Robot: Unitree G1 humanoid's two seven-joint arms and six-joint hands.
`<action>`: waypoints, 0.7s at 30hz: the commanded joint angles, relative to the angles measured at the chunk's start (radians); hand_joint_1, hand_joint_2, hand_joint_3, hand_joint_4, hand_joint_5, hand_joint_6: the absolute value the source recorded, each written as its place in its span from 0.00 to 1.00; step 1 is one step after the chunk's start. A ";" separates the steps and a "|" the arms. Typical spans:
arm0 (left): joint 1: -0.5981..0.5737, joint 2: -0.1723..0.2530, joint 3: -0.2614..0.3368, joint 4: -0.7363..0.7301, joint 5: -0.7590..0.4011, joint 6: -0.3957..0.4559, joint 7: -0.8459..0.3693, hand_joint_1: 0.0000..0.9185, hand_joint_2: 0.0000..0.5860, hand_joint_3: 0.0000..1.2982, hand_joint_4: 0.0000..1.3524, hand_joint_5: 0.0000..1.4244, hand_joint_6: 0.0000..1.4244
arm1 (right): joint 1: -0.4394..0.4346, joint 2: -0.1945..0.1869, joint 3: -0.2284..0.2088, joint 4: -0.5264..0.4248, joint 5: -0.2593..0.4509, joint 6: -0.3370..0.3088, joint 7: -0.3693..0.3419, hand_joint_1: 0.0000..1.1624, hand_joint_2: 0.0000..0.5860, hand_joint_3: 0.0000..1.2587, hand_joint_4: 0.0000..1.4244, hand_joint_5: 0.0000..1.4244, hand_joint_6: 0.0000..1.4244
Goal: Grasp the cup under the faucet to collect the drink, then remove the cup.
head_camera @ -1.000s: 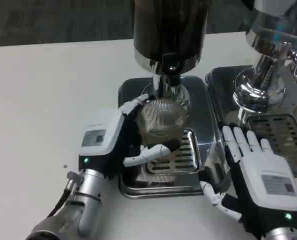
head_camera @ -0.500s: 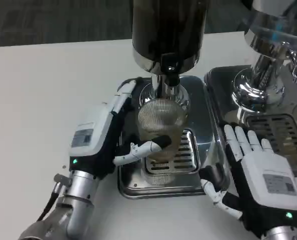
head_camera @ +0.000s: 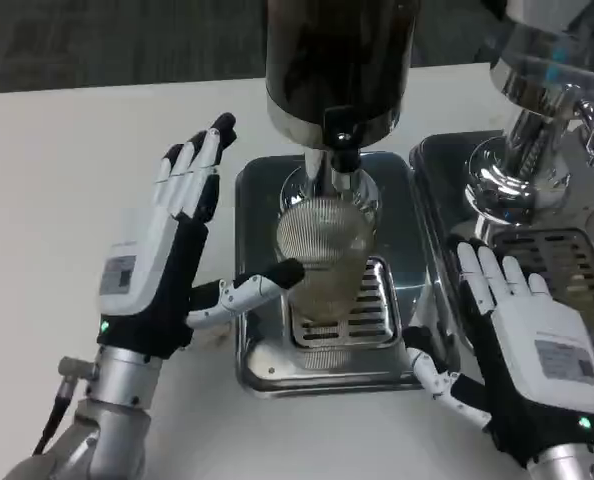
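Left hand (head_camera: 162, 255) is spread wide and holds nothing, thumb reaching toward the ribbed cup (head_camera: 324, 248), which stands upright under the faucet (head_camera: 335, 165) on the steel drip tray (head_camera: 267, 360). Right hand (head_camera: 532, 350) hovers, fingers apart, above the white surface (head_camera: 77, 150). Labels on both hands are unreadable.

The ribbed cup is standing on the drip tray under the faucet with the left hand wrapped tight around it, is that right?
Not quite. The ribbed cup does stand on the drip tray under the faucet, but the left hand is not wrapped around it. The head view shows that hand open beside the cup, fingers spread upward and only the thumb reaching toward the glass.
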 commanded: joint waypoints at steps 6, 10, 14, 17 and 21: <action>0.049 0.072 0.107 -0.143 -0.275 -0.248 -0.339 0.00 0.14 0.01 0.00 0.05 0.01 | -0.013 -0.008 -0.007 0.020 0.018 -0.021 -0.006 0.22 0.67 0.00 0.00 0.00 0.00; 0.041 0.053 0.119 -0.187 -0.430 -0.260 -0.536 0.00 0.16 0.02 0.00 0.10 0.05 | -0.021 -0.008 -0.004 0.029 0.020 -0.025 -0.006 0.22 0.67 0.00 0.00 0.00 0.01; 0.032 0.030 0.138 -0.208 -0.502 -0.252 -0.669 0.00 0.17 0.04 0.00 0.13 0.09 | -0.024 -0.005 -0.003 0.034 0.020 -0.025 -0.012 0.22 0.67 0.00 0.00 0.00 0.02; 0.012 0.007 0.140 -0.201 -0.548 -0.240 -0.770 0.00 0.17 0.04 0.00 0.13 0.09 | -0.017 -0.001 -0.007 0.033 0.024 -0.022 -0.021 0.22 0.67 0.00 0.00 0.00 0.02; -0.026 -0.028 0.161 -0.178 -0.585 -0.222 -0.869 0.00 0.19 0.06 0.00 0.14 0.10 | -0.013 0.002 -0.008 0.032 0.023 -0.017 -0.028 0.22 0.67 0.00 0.00 0.00 0.02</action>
